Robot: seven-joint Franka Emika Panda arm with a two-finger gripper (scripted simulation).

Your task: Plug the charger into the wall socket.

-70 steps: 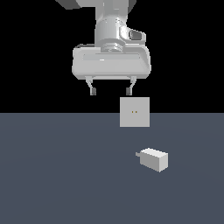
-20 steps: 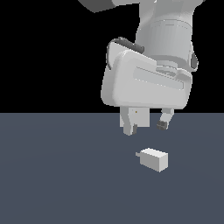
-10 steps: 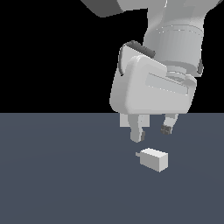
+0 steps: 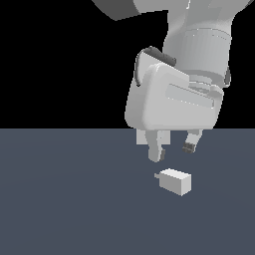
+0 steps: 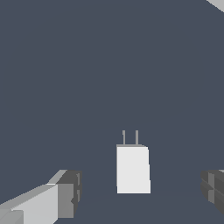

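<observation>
the charger lies flat on the dark desk, a small white block with its two short prongs sticking out of one end, toward the exterior view's left. the fingers hang just above it, spread wide and holding nothing; no contact with the block shows in either view. in the wrist view the charger sits in the gap between the two pads, nearer the middle than either side, with clear desk on both flanks. its long axis, prongs to back end, runs across the line joining the pads, so the pads face its two long side walls. judged from that, a straight descent should bracket the block across its narrow width, leaving the prongs free and pointing outward. the wall socket is partly visible in the exterior view, its lower part showing below the hand; only a pale corner shows at the wrist view's edge, too little to identify.
</observation>
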